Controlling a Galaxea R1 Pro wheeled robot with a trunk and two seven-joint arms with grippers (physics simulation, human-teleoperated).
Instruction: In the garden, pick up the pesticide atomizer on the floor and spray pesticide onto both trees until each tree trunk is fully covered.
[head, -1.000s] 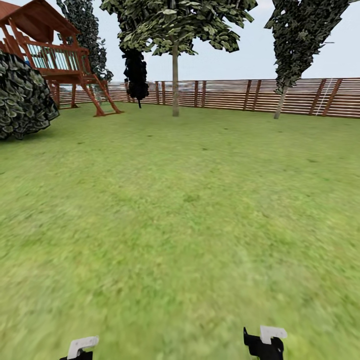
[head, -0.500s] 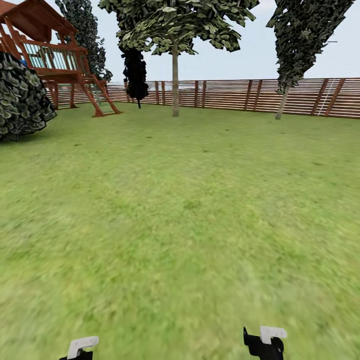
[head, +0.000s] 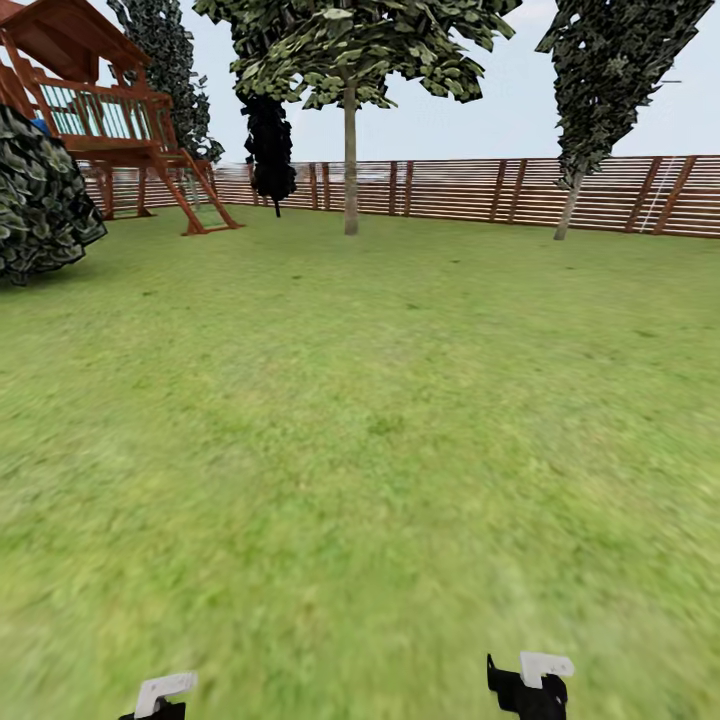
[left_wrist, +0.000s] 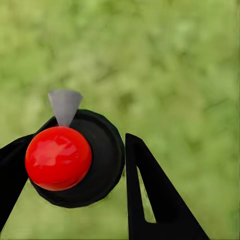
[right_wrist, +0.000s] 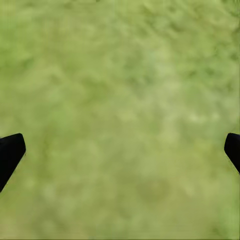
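head view showed the wide green lawn (head: 360, 450) running out to the brown slatted wooden fence (head: 480, 190), with a pale straight-trunked tree with a light green crown (head: 350, 160) standing well ahead, a black cone-shaped tree (head: 270, 150) just beside it, and a thin leaning-trunked tree with dark jagged foliage (head: 570, 200) off to the right. compared with the pictures from a second and half a second earlier, the round dark bush (head: 40, 200) and the red-brown wooden play tower (head: 110, 110) had slid a little toward the left edge while the leaning tree had drifted right, so the whole view had shifted: the robot's base or head had moved, not the garden's things. the pale trunk stayed near the middle, which read as an approach toward it. in the left wrist view the left gripper (left_wrist: 75, 170) was closed around the slim dark pesticide atomizer with a round red top (left_wrist: 58, 157), its black fingers (left_wrist: 150, 200) pressed to either side of the bottle and the small grey nozzle (left_wrist: 65, 105) pointing away over blurred grass. in the right wrist view the right gripper (right_wrist: 120, 150) stood wide apart, its two black fingertips (right_wrist: 10, 152) at opposite edges with nothing between them but grass. so the pick-up looked done, and the drive to the first trunk seemed under way; spraying would have to wait until the trunk was close.
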